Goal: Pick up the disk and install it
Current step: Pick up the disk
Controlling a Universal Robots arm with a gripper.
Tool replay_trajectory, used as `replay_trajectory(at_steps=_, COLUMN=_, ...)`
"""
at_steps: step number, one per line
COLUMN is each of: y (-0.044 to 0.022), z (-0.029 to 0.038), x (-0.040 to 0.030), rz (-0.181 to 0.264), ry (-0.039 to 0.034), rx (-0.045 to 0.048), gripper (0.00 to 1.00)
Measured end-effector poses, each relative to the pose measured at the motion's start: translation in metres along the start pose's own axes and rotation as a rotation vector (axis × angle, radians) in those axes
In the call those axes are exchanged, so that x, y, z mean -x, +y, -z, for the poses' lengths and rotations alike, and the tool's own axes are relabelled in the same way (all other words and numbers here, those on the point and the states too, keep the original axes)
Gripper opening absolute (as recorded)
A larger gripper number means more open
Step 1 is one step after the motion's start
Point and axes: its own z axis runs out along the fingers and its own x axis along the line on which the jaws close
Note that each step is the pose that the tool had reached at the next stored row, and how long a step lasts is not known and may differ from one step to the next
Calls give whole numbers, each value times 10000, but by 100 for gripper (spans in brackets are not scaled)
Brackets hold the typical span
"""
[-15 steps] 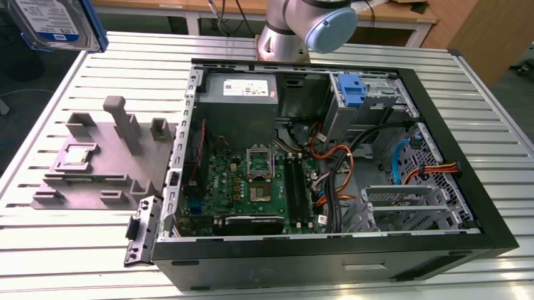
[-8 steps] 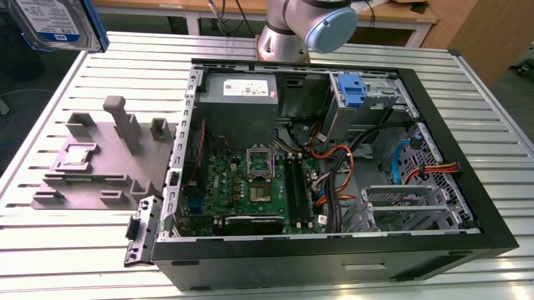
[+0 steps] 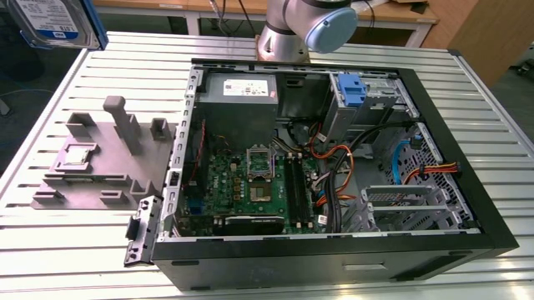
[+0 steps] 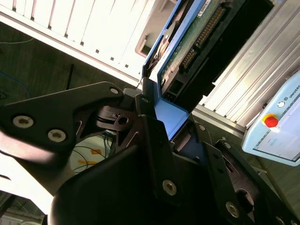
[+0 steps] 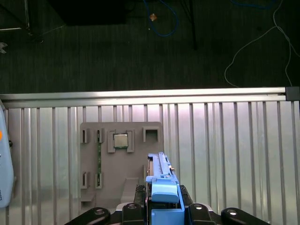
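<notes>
The disk (image 3: 57, 22) hangs in the air at the top of the exterior view's left, off the table's corner, its white-and-blue label facing the camera inside its blue carrier. In the second wrist view the disk (image 4: 206, 33) shows its green circuit board, and my gripper (image 4: 180, 136) is shut on the blue carrier's end. In the first wrist view the disk (image 5: 161, 180) stands edge-on between the black fingers (image 5: 136, 208), above the grey fixture.
An open computer case (image 3: 467, 206) lies on the slatted metal table (image 3: 50, 250), with a drive bay (image 3: 359, 94) at its far side and a metal cage (image 3: 401, 203) nearer. A grey fixture (image 3: 100, 162) sits on the exterior view's left. The arm's base (image 3: 288, 31) stands behind the case.
</notes>
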Motion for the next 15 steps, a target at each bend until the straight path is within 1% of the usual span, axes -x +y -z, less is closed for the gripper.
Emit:
replay_trajectory(at_steps=2, y=0, z=1, x=-4, rz=-3, ry=1, rx=1, gripper=37)
replay_trajectory(at_steps=9, y=-4, z=3, x=-73, rz=-26, ry=1, rx=0, gripper=37)
replay_trajectory(at_steps=15, y=-15, z=4, x=-74, rz=-26, ry=1, rx=-1, gripper=37)
